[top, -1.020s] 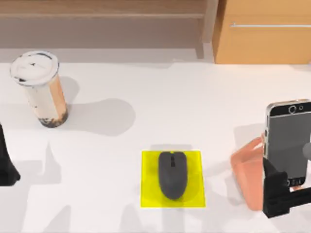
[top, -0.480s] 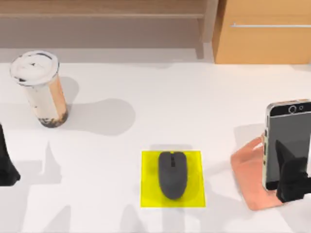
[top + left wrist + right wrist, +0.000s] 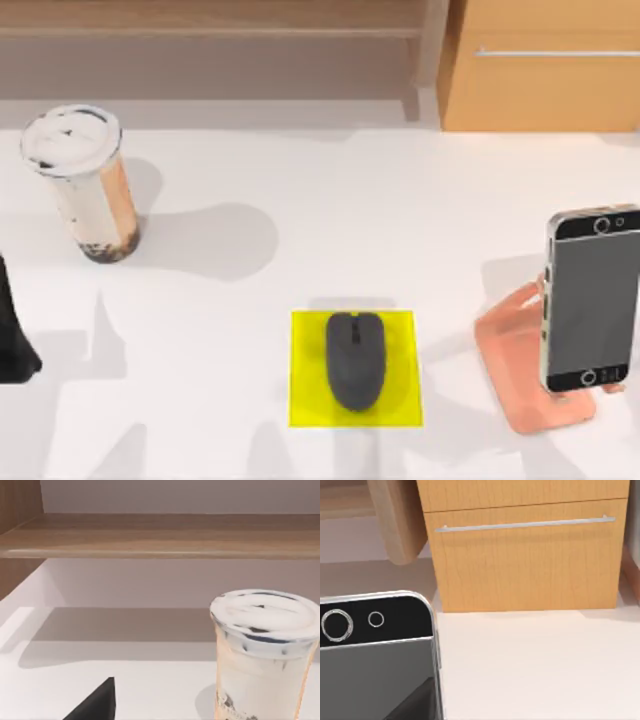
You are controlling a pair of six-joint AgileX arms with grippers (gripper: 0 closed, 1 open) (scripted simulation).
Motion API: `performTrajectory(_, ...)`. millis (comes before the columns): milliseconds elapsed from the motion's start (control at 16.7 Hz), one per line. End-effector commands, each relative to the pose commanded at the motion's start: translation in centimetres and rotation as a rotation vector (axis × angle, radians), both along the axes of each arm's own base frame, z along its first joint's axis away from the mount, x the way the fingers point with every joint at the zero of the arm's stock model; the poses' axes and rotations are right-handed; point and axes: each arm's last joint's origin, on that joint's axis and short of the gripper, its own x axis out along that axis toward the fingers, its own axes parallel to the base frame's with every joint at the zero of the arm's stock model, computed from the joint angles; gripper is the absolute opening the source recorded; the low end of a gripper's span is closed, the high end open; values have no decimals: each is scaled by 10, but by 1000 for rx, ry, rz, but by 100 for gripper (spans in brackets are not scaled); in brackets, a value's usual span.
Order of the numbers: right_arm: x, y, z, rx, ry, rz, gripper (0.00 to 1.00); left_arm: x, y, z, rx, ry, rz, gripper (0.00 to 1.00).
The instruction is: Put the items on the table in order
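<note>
- Table (image 3: 330,220): white top; three items stand on it, well apart from one another.
- Cup of bubble tea (image 3: 82,183): upright near the table's far left corner, white lid on, brown tea with dark pearls at the bottom. The left wrist view shows the same cup (image 3: 262,655) standing free, with a wooden shelf (image 3: 160,535) behind it.
- Computer mouse (image 3: 354,360): dark grey, lying centred on a yellow mat (image 3: 305,400) near the middle of the table's near edge, its long axis running from near edge to far edge.
- Smartphone (image 3: 592,298): at the table's right edge, propped on a salmon-pink stand (image 3: 510,370), grey screen facing up toward the camera, camera end toward the far edge. In the right wrist view its upper end (image 3: 375,625) is close in front of the lens, with the wooden cabinet (image 3: 525,555) and its drawer handle (image 3: 520,525) beyond.
- Left gripper (image 3: 12,335): a dark shape at the table's left edge, nearer than the cup and apart from it; a dark tip (image 3: 95,707) shows in the left wrist view. Whether its fingers are spread or closed cannot be told; nothing is seen held.
- Right gripper (image 3: 415,702): a dark finger tip just in front of the phone's screen in the right wrist view; its opening cannot be told.
</note>
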Motion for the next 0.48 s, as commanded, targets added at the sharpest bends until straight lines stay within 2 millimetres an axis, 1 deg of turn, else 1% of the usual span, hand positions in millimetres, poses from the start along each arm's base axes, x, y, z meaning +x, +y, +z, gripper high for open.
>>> performTrajectory(120,-1,-12,-12,-22,-47,-43,100,0,0,0,0,0,0,100)
performTrajectory(240,-3,-22,-18,-56,-102,-82,100,0,0,0,0,0,0,100)
performTrajectory(480,-5,-28,-20,-101,-172,-112,100,0,0,0,0,0,0,100)
